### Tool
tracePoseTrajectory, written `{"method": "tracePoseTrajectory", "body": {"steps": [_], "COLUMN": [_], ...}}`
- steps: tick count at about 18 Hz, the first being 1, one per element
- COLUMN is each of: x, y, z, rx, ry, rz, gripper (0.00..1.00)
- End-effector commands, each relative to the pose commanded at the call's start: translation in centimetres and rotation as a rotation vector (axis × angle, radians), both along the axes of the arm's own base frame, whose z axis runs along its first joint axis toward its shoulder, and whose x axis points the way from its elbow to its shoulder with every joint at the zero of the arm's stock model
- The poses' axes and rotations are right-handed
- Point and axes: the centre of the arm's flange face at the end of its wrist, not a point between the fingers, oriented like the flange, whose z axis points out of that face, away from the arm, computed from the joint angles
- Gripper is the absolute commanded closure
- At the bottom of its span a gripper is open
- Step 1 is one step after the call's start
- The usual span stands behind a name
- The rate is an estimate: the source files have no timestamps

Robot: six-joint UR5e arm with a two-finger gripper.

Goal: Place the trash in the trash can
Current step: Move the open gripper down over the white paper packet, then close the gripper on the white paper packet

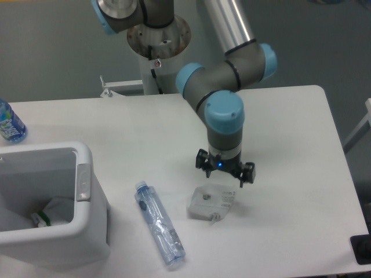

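A white table point(116, 121) seen from above and in front, with the arm reaching down from its base at the back edge. Your gripper point(225, 172) hangs just over the far edge of the small flat packet point(212, 202), fingers spread apart and holding nothing; the fingertips have not touched the packet yet.

The packet lies flat on the table a little right of centre, whitish and partly clear, with a small round mark near its middle and a thin tail at its near edge. It looks very light and limp, likely to buckle or slide rather than resist, so a pinch across one raised edge or a crinkled corner should serve better than pressing down on the flat middle.

To the packet's left, apart from it, lies the crushed bottle point(159, 224), clear plastic with a blue cap pointing toward the back. It runs diagonally, cap end nearer the bin. It should be light, springy and slick; closing across the narrow crushed body near its middle would probably hold best, as the cap end is rounder and may roll.

The trash can point(87, 191) stands at the table's front left corner, open on top, with some white waste already inside. An intact labelled bottle point(8, 123) stands at the far left edge.
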Motion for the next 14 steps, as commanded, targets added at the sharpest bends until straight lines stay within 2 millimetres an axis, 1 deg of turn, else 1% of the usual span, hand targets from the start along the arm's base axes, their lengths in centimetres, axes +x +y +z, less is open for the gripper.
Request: {"method": "tracePoseTrajectory", "body": {"steps": [2,4,5,6,9,10,11,14], "x": [0.3,1.0,0.8,0.7,1.2,1.2,1.3,1.3], "y": [0.3,1.1,1.3,1.6,2.1,2.1,2.2,2.2], "z": [-0.7,-1.9,-2.2,-2.3,-3.0,-2.9,-2.7,-2.6], "rx": [-0.006,-0.016,-0.012,-0.003,-0.003,-0.002,0.001,0.004], "ry": [-0.007,-0.018,-0.014,-0.004,0.003,0.004,0.007,0.008], "rz": [-0.005,-0.025,-0.025,-0.026,-0.038,-0.036,-0.036,-0.021], "gripper": [0.00,0.00,0.00,0.00,0.00,0.08,0.26,0.77]}}
